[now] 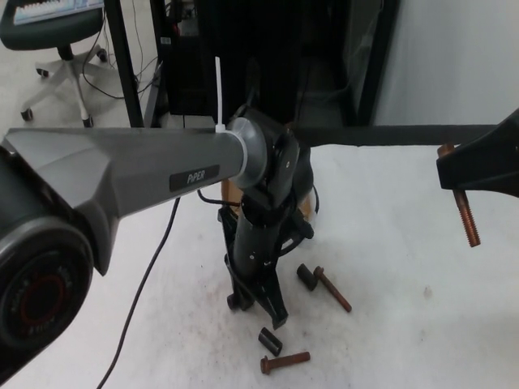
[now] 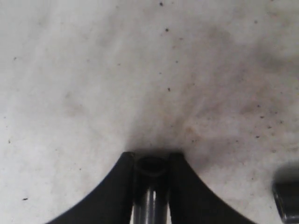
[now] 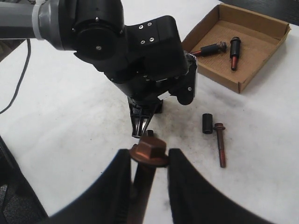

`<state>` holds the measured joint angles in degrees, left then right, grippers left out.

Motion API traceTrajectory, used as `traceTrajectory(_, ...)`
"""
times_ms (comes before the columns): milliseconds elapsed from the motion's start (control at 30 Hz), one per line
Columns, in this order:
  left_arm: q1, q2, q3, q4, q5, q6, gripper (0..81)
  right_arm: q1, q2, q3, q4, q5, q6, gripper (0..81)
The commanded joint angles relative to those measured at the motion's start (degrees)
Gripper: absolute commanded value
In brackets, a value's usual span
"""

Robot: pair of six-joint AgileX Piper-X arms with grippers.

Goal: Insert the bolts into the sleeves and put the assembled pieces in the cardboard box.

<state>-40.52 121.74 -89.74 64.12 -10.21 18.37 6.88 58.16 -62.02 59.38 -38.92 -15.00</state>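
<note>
The left gripper clamps a black sleeve low over the bench centre while the right gripper, at 3 o'clock, holds a copper bolt head-up, apparently ready for insertion

In the high view, the cardboard box is mostly hidden behind the left arm. A dark object is blurred and cut off at the picture's edge. The shank of the held bolt is cut off by the edge.
</note>
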Motion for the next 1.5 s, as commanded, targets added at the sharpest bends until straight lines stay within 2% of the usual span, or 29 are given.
traceTrajectory(0, 0.6, 0.4, 0.5, 0.9, 1.7, 4.5, 0.3, -0.2, -0.7, -0.2, -0.1, -0.7, -0.4, 0.8)
traceTrajectory(200, 1.6, 0.4, 0.5, 1.4, 4.0, 7.2, 0.4, -0.2, -0.7, -0.2, -0.1, -0.7, -0.4, 0.8)
traceTrajectory(333, 2.3, 0.4, 0.5, 1.5, 7.9, 6.8, 9.6, -0.2, -0.7, -0.2, -0.1, -0.7, -0.4, 0.8)
traceTrajectory(433, 2.3, 0.4, 0.5, 2.1, 8.0, 6.7, 18.5, -0.2, -0.7, -0.2, -0.1, -0.7, -0.4, 0.8)
traceTrajectory(533, 2.3, 0.4, 0.5, 2.7, 8.0, 5.5, 22.6, -0.2, -0.7, -0.2, -0.1, -0.7, -0.4, 0.8)
traceTrajectory(967, 2.5, -2.4, 0.5, 4.2, 5.7, 8.7, 23.0, -0.2, -0.7, -0.2, -0.1, -0.7, -0.4, 0.8)
traceTrajectory(1167, 3.3, -2.6, 0.5, 7.3, 9.8, 11.9, 23.1, -0.2, -0.7, -0.2, -0.1, -0.7, -0.4, 0.8)
traceTrajectory(1467, 4.2, -2.8, 0.5, 5.7, 9.8, 11.7, 23.1, -0.2, -0.7, -0.2, -0.1, -0.7, -0.4, 0.8)
